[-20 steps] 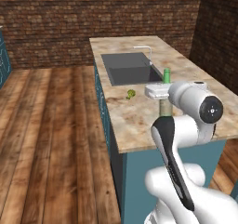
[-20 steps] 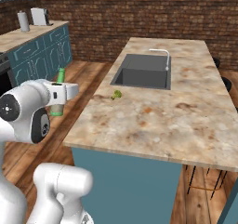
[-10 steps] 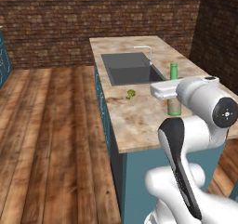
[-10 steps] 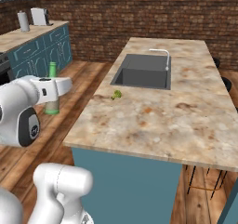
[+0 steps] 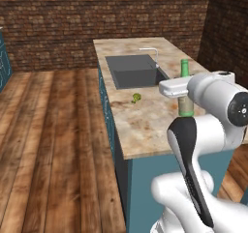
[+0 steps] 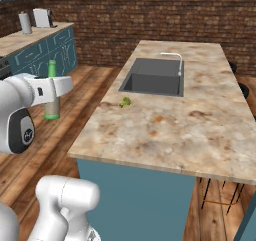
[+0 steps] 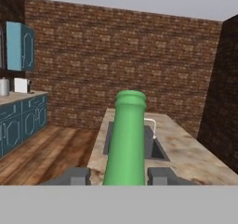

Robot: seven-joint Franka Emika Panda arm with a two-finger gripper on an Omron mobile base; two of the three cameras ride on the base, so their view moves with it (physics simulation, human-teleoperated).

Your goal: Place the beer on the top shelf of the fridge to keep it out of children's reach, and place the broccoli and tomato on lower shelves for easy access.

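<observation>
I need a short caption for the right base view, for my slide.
The gripper holds the green beer upright beside the island counter, where the broccoli lies near the sink.

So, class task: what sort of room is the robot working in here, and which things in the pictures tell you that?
A kitchen, rendered in simulation. An island counter with a marble-like top holds a sunken sink and faucet. Teal cabinets line the left wall, and the gripper holds a green beer bottle.
</observation>
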